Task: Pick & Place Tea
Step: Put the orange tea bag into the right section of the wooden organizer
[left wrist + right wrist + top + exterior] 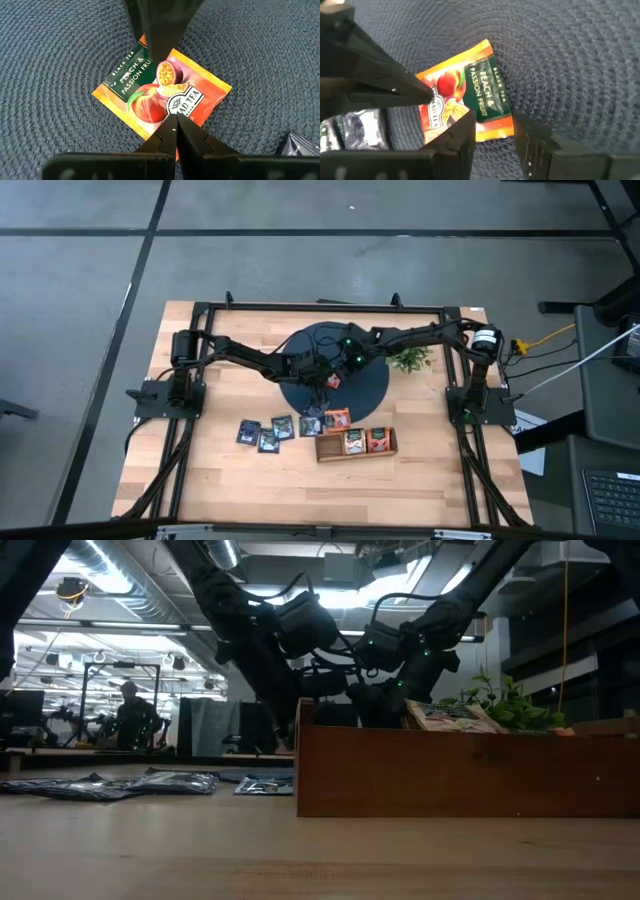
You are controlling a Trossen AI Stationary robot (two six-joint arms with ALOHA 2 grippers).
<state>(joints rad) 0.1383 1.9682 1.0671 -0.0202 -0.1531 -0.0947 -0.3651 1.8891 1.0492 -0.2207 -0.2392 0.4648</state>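
- Orange-red tea sachet (peach and passion fruit label) lies flat on the dark woven round mat, near mat centre. Both claws converge on it.
- Left gripper: fingers pressed together, tips resting on or just above the sachet's near edge. Looks like pinning rather than holding; contact itself I cannot confirm.
- Right gripper: fingers parted, one on each side of the sachet's near corner. Nothing is held between them yet.
- Key relation: sachet sits directly ahead of and under the right claw's gap, just beside the left claw's closed tips. The two claws meet it from opposite sides, the left tip showing in the right wrist view as a dark wedge over the label.
- Sachet is near square, turned diamond-wise to the left claw only, while a nearly flat edge faces the right fingers.
- Judgement: right arm is the picker, left arm the steadier. A flat packet on soft weave gives little edge to bite; the fingers may slide over it.
- Room: the mat is bare around the sachet except for one dark navy sachet just beside it, which could be snagged.
- Wooden tray lies off the mat toward the table's front edge, with sachets already inside. A row of loose sachets lies beside it. The plant stands well apart behind.
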